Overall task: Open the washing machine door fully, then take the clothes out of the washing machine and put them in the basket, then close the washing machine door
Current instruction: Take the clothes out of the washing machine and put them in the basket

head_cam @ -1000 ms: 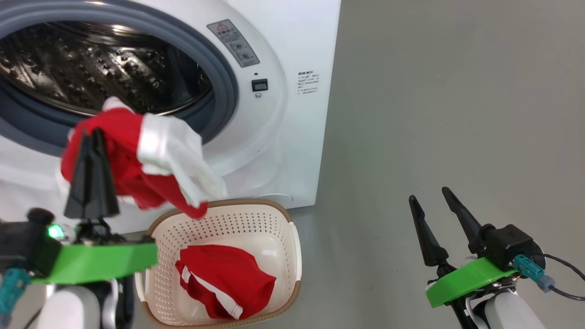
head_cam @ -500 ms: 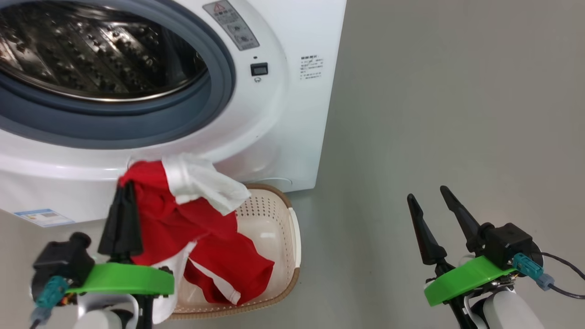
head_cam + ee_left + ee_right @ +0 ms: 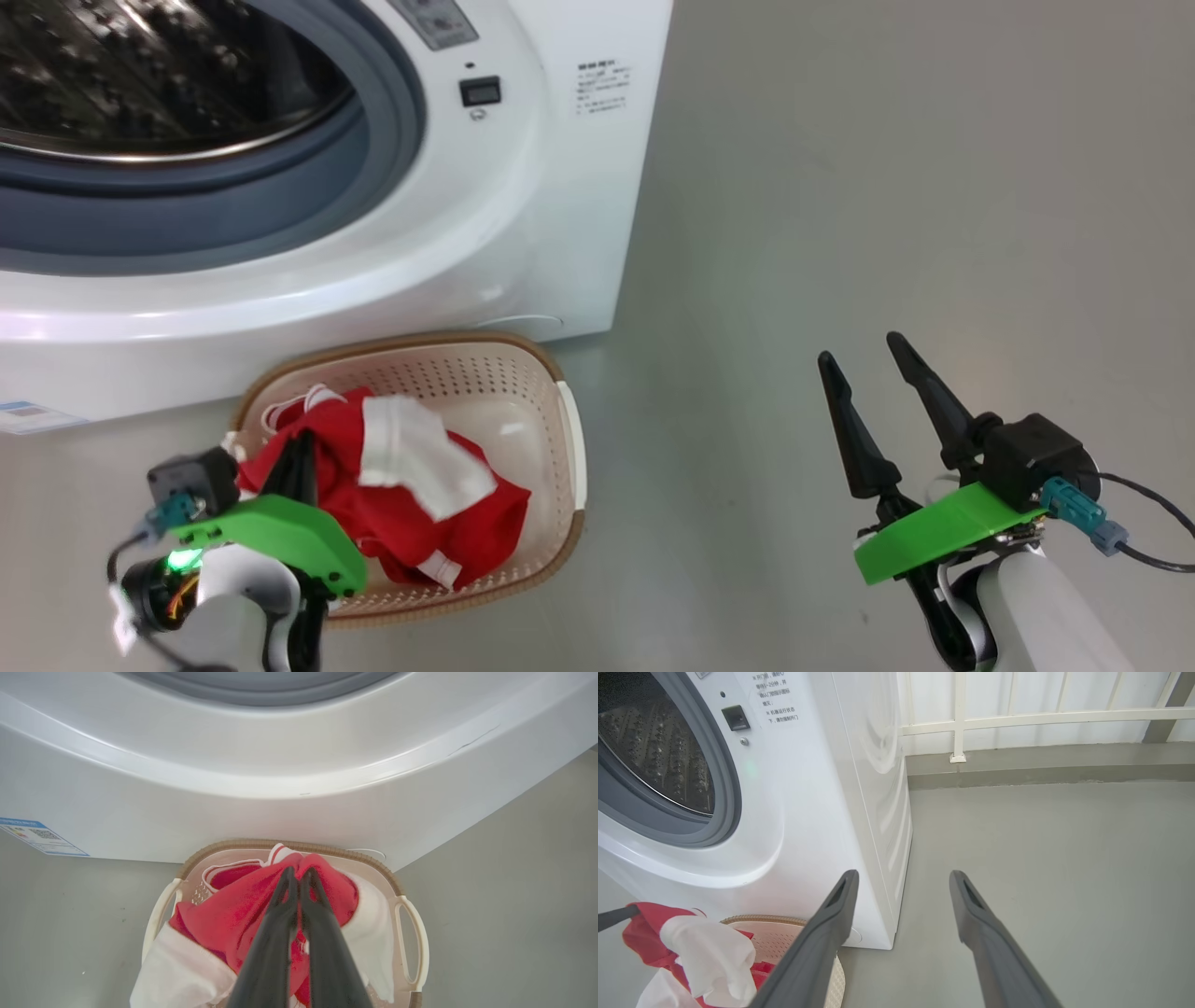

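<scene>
Your left gripper is pinched tight on the clothes, and the red-and-white bundle hangs low in the basket. The basket sits on the floor, tight against the washing machine, whose bulging front rises right behind it, blue label at lower left. Your right gripper is spread wide and empty, well right of the basket, with a white railing behind.

Clothes: soft cloth between matt dark fingers of left gripper. Basket below them: perforated smooth plastic. Washing machine beyond: glossy shell, shiny metal drum.
</scene>
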Tool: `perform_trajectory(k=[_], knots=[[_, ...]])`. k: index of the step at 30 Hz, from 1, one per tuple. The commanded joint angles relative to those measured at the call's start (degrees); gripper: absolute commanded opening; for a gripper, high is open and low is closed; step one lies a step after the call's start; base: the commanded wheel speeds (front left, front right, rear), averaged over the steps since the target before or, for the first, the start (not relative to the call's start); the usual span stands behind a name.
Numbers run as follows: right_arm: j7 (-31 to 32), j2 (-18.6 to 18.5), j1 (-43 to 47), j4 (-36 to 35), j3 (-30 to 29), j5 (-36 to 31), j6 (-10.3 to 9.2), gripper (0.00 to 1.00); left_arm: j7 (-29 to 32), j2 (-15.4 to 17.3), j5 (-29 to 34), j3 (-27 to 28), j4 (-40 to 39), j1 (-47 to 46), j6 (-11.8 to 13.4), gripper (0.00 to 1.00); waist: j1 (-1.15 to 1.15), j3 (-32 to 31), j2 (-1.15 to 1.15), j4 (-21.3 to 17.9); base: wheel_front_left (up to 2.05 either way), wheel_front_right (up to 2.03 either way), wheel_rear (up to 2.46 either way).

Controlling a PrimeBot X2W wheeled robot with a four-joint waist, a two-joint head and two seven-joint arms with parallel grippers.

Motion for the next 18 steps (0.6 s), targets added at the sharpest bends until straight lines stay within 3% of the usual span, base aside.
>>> perform_trajectory(k=[1, 11, 18], knots=[[-0.4, 0.1, -1.3, -1.4, 1.5, 0.3, 0.28, 1.00, 1.3, 1.4, -1.1, 1.9, 2.3, -2.6, -0.5, 0.00, 0.00, 2.1, 0.00, -1.8, 0.00, 0.00, 0.00], [-0.4, 0.1, -3.2, -1.7, 2.9, 1.1, 0.28, 1.00, 10.1, 2.8, -4.5, 1.7, 23.1, -14.2, -3.1, 0.00, 0.00, 8.2, 0.00, -3.5, 0.00, 0.00, 0.00], [-0.4, 0.1, -4.8, -1.6, 4.3, 1.4, 0.28, 1.00, 10.9, 3.3, -4.7, 1.5, 31.9, -19.0, -1.6, 0.00, 0.00, 11.2, 0.00, -3.6, 0.00, 0.00, 0.00]])
